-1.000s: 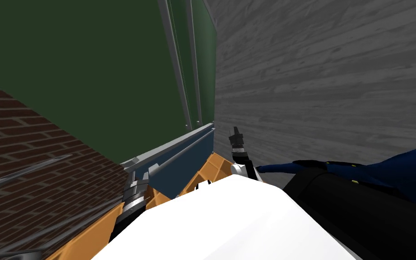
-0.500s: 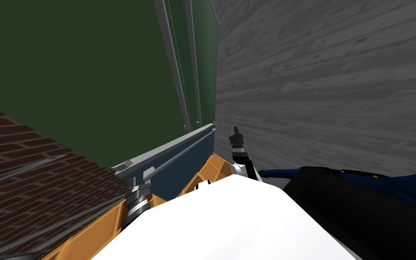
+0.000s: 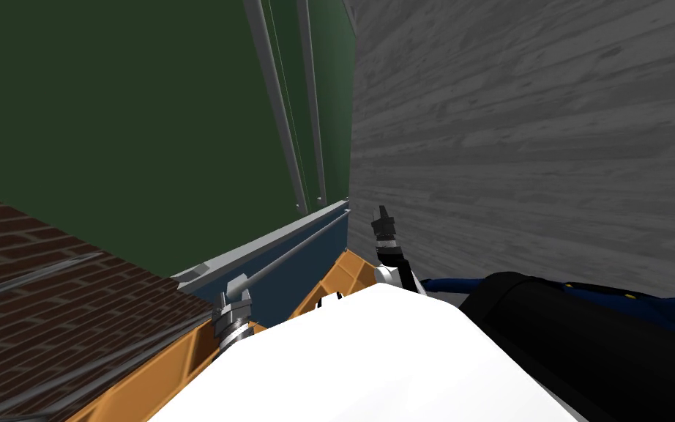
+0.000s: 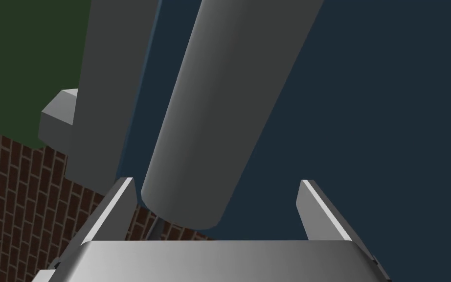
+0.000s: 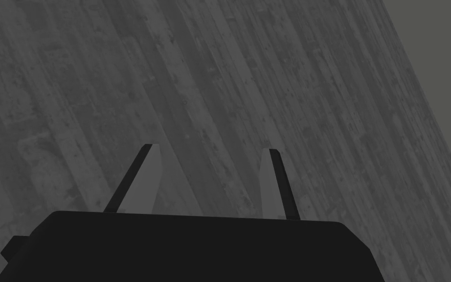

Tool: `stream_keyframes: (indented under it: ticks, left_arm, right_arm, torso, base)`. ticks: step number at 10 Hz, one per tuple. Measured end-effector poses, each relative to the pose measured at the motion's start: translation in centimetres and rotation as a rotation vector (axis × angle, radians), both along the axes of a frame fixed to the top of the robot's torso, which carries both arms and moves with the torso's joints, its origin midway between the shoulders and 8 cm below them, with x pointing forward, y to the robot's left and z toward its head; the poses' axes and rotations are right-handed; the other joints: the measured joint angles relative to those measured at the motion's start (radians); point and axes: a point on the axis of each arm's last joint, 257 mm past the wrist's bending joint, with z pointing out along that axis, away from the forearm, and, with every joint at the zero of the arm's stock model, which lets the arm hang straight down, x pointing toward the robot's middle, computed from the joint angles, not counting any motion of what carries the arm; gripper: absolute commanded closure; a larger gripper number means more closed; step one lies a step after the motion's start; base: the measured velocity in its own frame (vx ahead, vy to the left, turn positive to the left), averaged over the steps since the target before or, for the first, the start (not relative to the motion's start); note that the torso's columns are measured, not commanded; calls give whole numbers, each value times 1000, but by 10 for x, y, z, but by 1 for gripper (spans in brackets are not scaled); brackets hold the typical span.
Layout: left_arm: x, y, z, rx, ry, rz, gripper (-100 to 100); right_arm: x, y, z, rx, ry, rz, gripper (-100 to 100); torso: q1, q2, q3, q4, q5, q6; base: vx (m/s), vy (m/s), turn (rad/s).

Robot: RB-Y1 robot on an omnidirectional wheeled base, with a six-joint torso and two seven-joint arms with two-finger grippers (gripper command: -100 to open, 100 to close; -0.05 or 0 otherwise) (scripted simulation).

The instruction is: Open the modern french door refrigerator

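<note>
the left gripper point(image 4: 215, 182) has been brought to the bar handle point(image 4: 219, 107) low on the green refrigerator point(image 3: 146, 110); its fingers are spread around it, ready for closing. fingers of the right gripper point(image 5: 211, 148) are parted.

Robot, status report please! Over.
Left end effector open, straddling grey cylindrical bar handle on dark blue panel. Right end effector open, aside. Nothing blocking.

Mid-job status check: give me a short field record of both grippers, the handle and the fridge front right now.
left gripper: open, fingers either side of the bar handle's end, not clamped
bar handle: grey, round, mounted on the dark blue drawer front
green doors: above the drawer, no gap seen between them
right gripper: open, holding nothing, away from the drawer
</note>
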Motion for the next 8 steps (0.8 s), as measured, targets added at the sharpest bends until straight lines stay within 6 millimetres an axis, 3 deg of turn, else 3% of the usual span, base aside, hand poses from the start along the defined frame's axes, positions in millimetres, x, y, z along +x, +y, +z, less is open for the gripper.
stream_keyframes:
  ticks: [3,4,6,8]
  left_arm:
    - [5,4,10,2,-2,0,-100]
    - [5,4,11,1,-1,0,100]
    - [4,3,11,11,-21,0,100]
    - [4,3,15,14,-24,-1,100]
  right_arm:
    - [0,0,0,0,0,0,0]
    - [0,0,0,0,0,0,0]
    - [0,0,0,0,0,0,0]
    - [0,0,0,0,0,0,0]
  torso:
    - [-1,-2,-1,-1,0,0]
    - [-1,0,0,0,0,0]
    - [1,-2,1,-6,7,2]
    - [0,-2,-1,-3,3,0]
  base:
    - [44,18,2]
    - [-25,-6,6]
    - [-49,-17,-1]
    - [-111,-95,17]
